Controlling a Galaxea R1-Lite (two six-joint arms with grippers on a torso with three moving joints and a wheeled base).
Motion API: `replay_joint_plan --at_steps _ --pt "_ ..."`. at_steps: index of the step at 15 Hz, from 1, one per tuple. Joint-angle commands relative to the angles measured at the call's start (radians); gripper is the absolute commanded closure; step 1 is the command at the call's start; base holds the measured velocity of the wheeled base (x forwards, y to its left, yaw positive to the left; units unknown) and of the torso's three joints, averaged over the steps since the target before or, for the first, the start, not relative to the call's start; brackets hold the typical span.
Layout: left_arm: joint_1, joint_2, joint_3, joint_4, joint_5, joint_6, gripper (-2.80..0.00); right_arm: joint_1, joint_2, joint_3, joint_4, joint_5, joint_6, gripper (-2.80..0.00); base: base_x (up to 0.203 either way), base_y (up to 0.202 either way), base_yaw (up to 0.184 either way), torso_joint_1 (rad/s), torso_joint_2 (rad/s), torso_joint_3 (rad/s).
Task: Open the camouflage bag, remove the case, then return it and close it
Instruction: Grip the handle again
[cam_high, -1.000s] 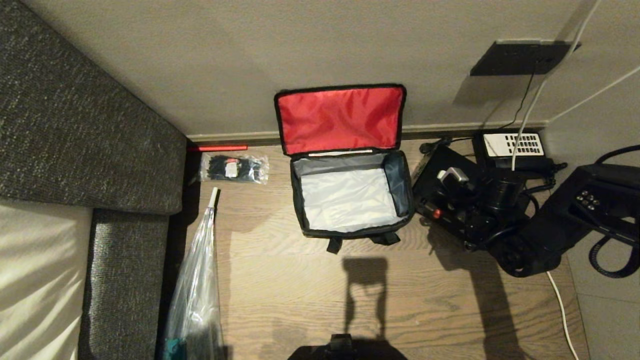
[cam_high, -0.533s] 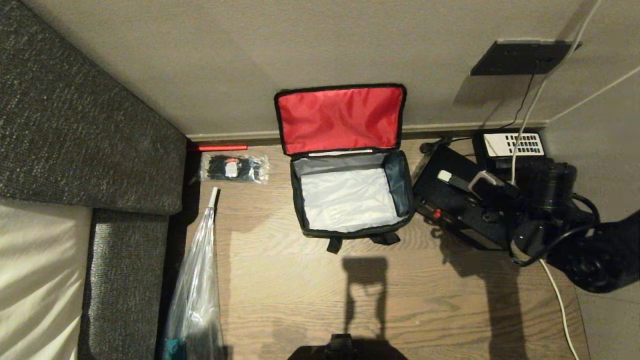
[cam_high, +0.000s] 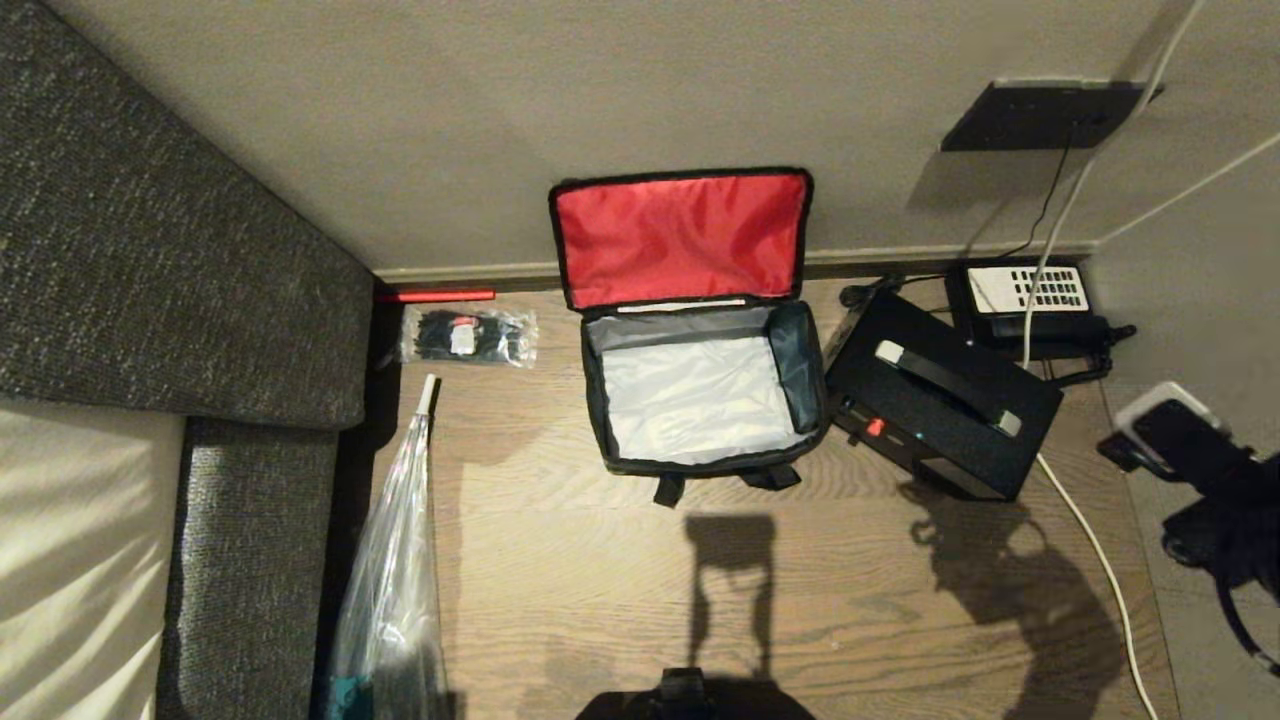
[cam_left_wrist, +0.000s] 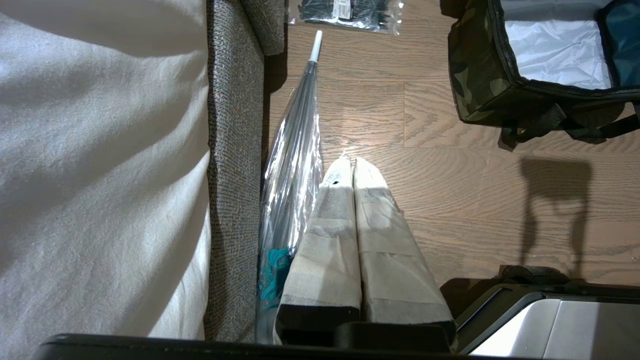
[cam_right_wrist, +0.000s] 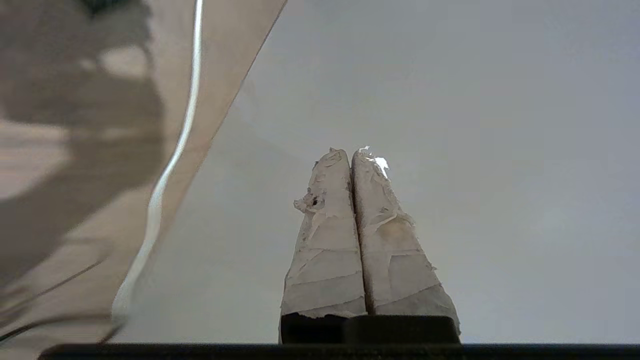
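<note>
Right of the open bag, the case waits on the floor with nothing holding it

Beside the camouflage bag (cam_high: 700, 385), whose red lid stands back against the wall over a bare grey interior, the case (cam_high: 940, 405) lies flat on the wood, one corner just off the bag's right wall. Its strap handle (cam_high: 948, 387) runs on a slant, from the end near the bag away toward the near right. The right gripper (cam_right_wrist: 352, 155) is off at the right margin, fingers pressed together on nothing, pointing at bare pale surface with the case away to its left. The left gripper (cam_left_wrist: 348, 162), also clenched empty, is parked by the sofa (cam_high: 170, 260), well short of the bag. My call: the return is the right arm's job, coming in across that slanted handle, then carrying leftward over the bag's rim.
</note>
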Motion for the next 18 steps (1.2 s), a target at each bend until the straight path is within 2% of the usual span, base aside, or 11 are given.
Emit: replay_joint_plan --at_steps 1,4,5,6,8,9,11,12,14,16,18 --pt "0.000 0.000 0.003 0.000 0.001 0.000 0.00 -0.003 -0.255 0.035 0.226 0.003 0.207 0.00 0.000 0.000 0.000 0.000 0.00 0.000" --pt "0.001 0.000 0.003 0.000 0.001 -0.001 0.00 -0.054 -0.600 0.020 0.546 0.087 0.313 0.00 0.000 0.000 0.000 0.000 0.00 0.000" --pt "0.001 0.000 0.003 0.000 0.001 0.000 0.00 -0.086 -0.719 0.028 0.656 0.125 0.374 0.00 0.000 0.000 0.000 0.000 0.00 0.000" --pt "0.001 0.000 0.003 0.000 0.001 0.000 0.00 -0.122 -0.811 0.044 0.756 0.159 0.455 0.00 0.000 0.000 0.000 0.000 0.00 0.000" --pt "0.001 -0.001 0.003 0.000 0.001 -0.001 0.00 -0.176 -0.921 0.111 0.895 0.260 0.700 0.00 0.000 0.000 0.000 0.000 0.00 0.000" --pt "0.001 0.000 0.003 0.000 0.001 0.000 0.00 -0.184 -0.973 0.176 0.890 0.366 0.740 0.00 0.000 0.000 0.000 0.000 0.00 0.000" --pt "0.000 0.000 0.003 0.000 0.001 0.000 0.00 -0.188 -1.045 0.267 0.748 0.659 0.764 0.00 0.000 0.000 0.000 0.000 0.00 0.000" --pt "0.000 0.000 0.003 0.000 0.001 0.000 0.00 -0.190 -1.090 0.330 0.659 0.730 0.767 0.00 0.000 0.000 0.000 0.000 0.00 0.000" --pt "0.000 0.000 0.003 0.000 0.001 0.001 0.00 -0.193 -1.239 0.363 0.619 0.802 0.755 0.00 0.000 0.000 0.000 0.000 0.00 0.000" --pt "0.000 0.000 0.003 0.000 0.001 0.000 0.00 -0.195 -1.306 0.381 0.591 0.862 0.740 0.00 0.000 0.000 0.000 0.000 0.00 0.000" --pt "0.000 0.000 0.003 0.000 0.001 0.000 0.00 -0.195 -1.305 0.382 0.590 0.857 0.765 0.00 0.000 0.000 0.000 0.000 0.00 0.000"
